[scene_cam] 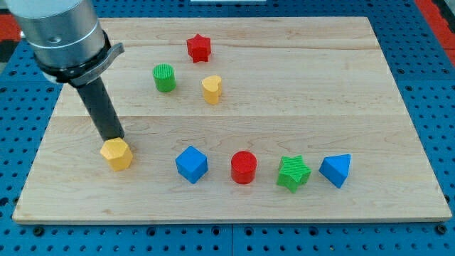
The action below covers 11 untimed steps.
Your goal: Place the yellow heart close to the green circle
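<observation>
The yellow heart [211, 89] stands on the wooden board in the upper middle. The green circle [164, 77] is a short way to its left and slightly higher, with a small gap between them. My tip [114, 139] is at the view's left, well below and left of both, touching the top of a yellow hexagon [116, 153].
A red star [199, 48] lies above the heart. Along the bottom stand a blue cube [191, 164], a red cylinder [243, 167], a green star [293, 173] and a blue triangle [335, 170]. The board's left edge [44, 135] is near the rod.
</observation>
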Each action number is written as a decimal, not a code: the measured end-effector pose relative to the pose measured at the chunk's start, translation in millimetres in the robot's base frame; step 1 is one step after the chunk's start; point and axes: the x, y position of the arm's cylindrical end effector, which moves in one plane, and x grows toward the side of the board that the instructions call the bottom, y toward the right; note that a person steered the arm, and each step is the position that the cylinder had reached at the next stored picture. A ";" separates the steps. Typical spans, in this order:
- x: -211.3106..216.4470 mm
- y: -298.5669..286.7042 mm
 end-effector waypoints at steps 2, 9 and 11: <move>-34.9 3.8; -113.7 162.9; -144.1 120.2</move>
